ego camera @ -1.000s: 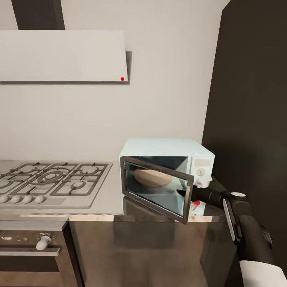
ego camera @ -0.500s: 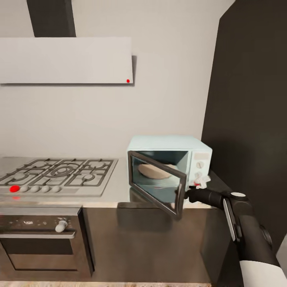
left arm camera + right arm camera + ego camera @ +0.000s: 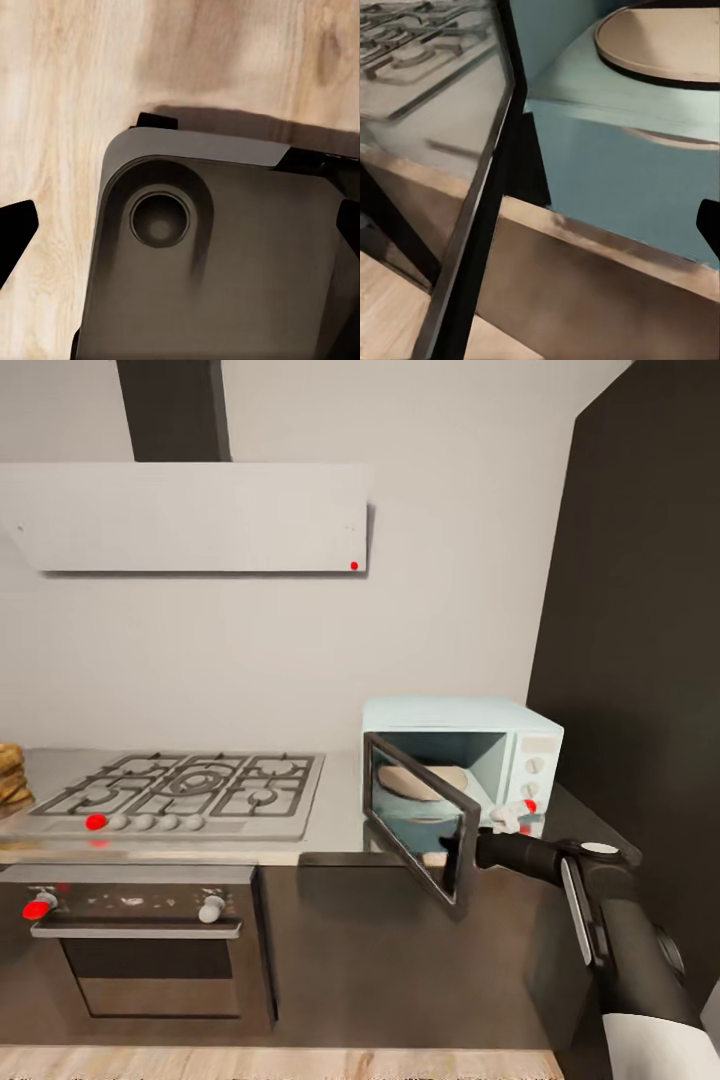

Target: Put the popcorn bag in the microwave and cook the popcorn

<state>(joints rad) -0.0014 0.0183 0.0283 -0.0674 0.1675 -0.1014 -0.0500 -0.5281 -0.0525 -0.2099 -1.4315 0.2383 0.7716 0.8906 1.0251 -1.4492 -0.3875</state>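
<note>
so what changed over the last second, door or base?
Both. The view has pulled back and shifted, so the oven and floor now show: the camera moved. The microwave door has swung wider, with the right claw at its free edge. The turntable plate sits unchanged inside, and no bag is in there.

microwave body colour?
Pale mint-white casing on the microwave, with a dark-framed glass door; clearest in the head view.
</note>
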